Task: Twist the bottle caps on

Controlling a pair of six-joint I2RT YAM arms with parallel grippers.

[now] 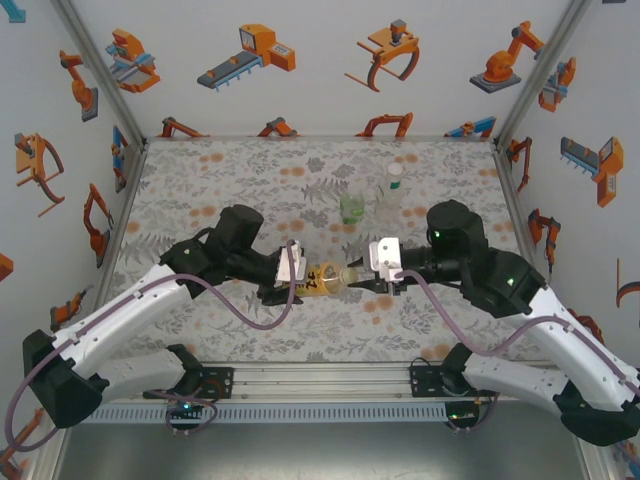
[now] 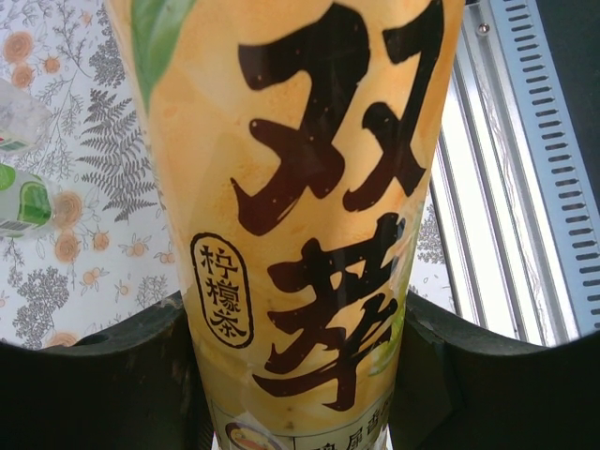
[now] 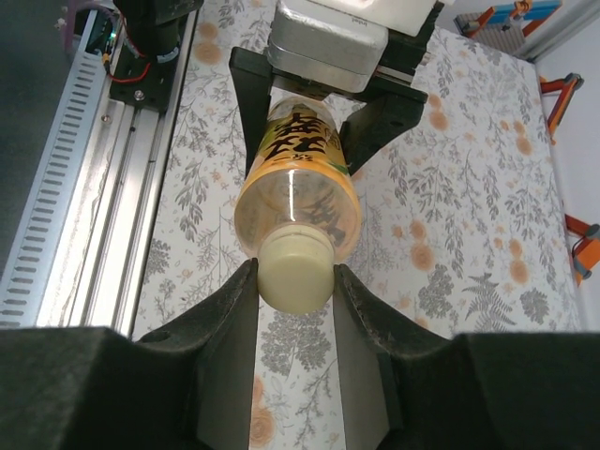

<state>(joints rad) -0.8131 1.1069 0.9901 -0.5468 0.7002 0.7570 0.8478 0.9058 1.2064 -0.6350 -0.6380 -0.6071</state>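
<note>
**Item 1: pale yellow cap** [image 3: 297,268]. It sits on the mouth of the orange-labelled bottle [image 3: 300,183]. In the top view this is the bottle's 3 o'clock end, near the middle of the floral table [image 1: 200,190]. Whether it is threaded fully home cannot be told.

**Item 2: right gripper** [image 3: 296,292]. It reaches in from 3 o'clock. The jaws are narrowed onto the cap, with one finger touching it at 9 o'clock and the other at 3 o'clock in the wrist view. The cap lies between the fingertips.

**Item 3: left gripper** [image 1: 303,283]. It comes in from 9 o'clock and is clamped across the labelled body of the same bottle. The bottle is held tilted, neck raised toward the right gripper.

**Item 4: green-labelled bottle** [image 1: 352,207]. It stands upright at 12 o'clock of the held bottle, apart from both grippers.

**Item 5: clear bottle** [image 1: 392,200]. It stands upright just beside item 4, at its 3 o'clock, and is topped by a white cap [image 1: 396,170].
</note>
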